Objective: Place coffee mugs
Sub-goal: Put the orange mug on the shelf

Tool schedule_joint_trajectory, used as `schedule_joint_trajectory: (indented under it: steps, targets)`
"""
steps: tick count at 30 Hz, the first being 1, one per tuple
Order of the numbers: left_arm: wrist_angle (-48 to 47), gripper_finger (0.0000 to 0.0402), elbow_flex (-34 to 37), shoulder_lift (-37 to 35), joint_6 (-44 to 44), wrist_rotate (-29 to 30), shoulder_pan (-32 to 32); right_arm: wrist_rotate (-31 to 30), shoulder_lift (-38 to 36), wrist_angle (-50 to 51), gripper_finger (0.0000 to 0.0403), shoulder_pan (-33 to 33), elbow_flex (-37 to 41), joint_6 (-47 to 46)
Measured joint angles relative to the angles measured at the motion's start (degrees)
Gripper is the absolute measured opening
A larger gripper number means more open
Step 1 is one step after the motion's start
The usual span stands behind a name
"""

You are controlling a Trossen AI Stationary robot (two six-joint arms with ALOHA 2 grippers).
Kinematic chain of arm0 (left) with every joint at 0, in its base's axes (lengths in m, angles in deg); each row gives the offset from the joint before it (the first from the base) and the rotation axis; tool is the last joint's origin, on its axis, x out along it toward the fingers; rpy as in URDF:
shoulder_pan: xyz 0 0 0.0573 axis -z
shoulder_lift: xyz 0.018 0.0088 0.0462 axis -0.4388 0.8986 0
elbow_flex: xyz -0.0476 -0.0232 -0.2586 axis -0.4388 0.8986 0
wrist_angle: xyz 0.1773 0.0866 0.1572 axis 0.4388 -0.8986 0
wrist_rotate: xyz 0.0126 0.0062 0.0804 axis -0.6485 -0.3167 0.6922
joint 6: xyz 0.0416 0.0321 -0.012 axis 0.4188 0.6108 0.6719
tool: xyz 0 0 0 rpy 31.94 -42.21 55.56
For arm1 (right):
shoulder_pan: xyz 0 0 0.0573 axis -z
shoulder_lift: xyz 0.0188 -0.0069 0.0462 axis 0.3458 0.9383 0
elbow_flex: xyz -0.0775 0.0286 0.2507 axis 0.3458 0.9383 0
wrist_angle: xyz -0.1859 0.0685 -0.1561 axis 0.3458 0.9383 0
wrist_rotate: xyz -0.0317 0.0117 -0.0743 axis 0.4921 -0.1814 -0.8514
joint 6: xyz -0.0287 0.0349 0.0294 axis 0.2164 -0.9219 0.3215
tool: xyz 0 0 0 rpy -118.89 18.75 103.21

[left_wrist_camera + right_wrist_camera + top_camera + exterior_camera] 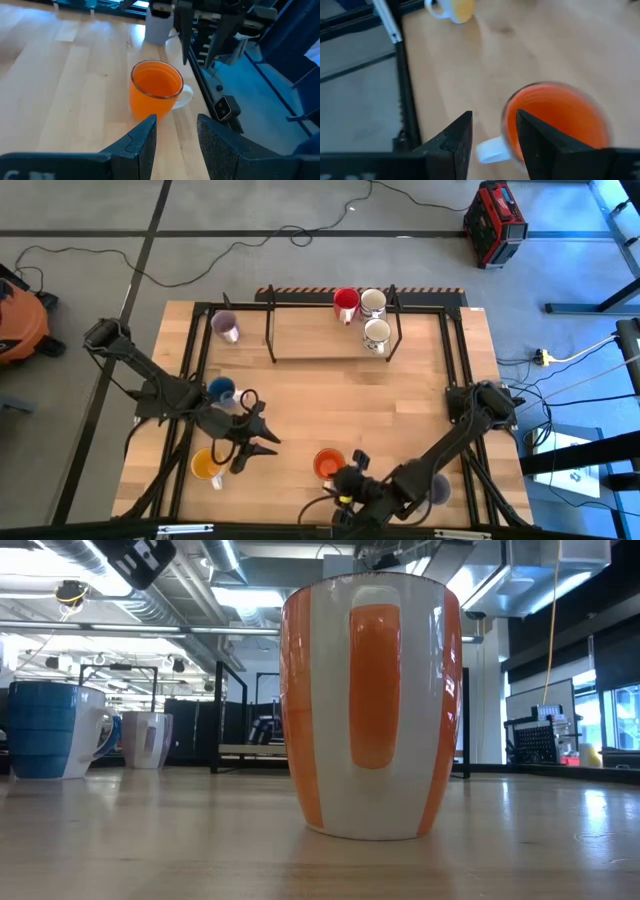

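An orange mug (328, 464) with a white handle (490, 150) stands upright near the table's front edge; it fills the low view (370, 705). My right gripper (352, 468) hovers open just right of it, its fingers (532, 142) on either side of the handle in the wrist view, apart from it as far as shows. My left gripper (256, 442) is open, left of that mug, which it faces (156, 92). A yellow-orange mug (207, 467) and a blue mug (221, 391) stand by the left arm. Nothing is between either gripper's fingers.
A red mug (346, 304) and two white mugs (372, 303) (377, 334) stand at the far side by a black rack (330, 330). One lilac mug (225, 327) is far left; another (438, 488) sits under my right arm. Bare wood lies mid-table.
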Motion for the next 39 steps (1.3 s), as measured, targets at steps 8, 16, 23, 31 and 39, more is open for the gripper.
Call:
schedule_joint_trajectory:
  steps: [8,16,23,31,39]
  targets:
    - [0.0,0.0135,0.0,0.0,0.0,0.0,1.2,3.5,0.1,-8.7,0.0142,-0.3,3.8,2.1]
    - [0.0,0.0135,0.0,0.0,0.0,0.0,1.7,9.1,0.1,-8.3,0.0142,-0.8,3.8,1.8]
    - [0.0,0.0135,0.0,0.0,0.0,0.0,1.7,9.3,3.4,-7.5,0.0142,-3.8,3.8,-2.8]
    - [-0.1,0.0135,0.0,0.0,0.1,1.1,1.7,2.2,8.1,-8.9,0.0142,-4.3,3.8,-9.7]
    - [-0.1,0.0135,0.0,0.0,0.1,1.5,1.7,-6.3,9.7,-8.6,0.0142,-3.8,3.7,-11.4]
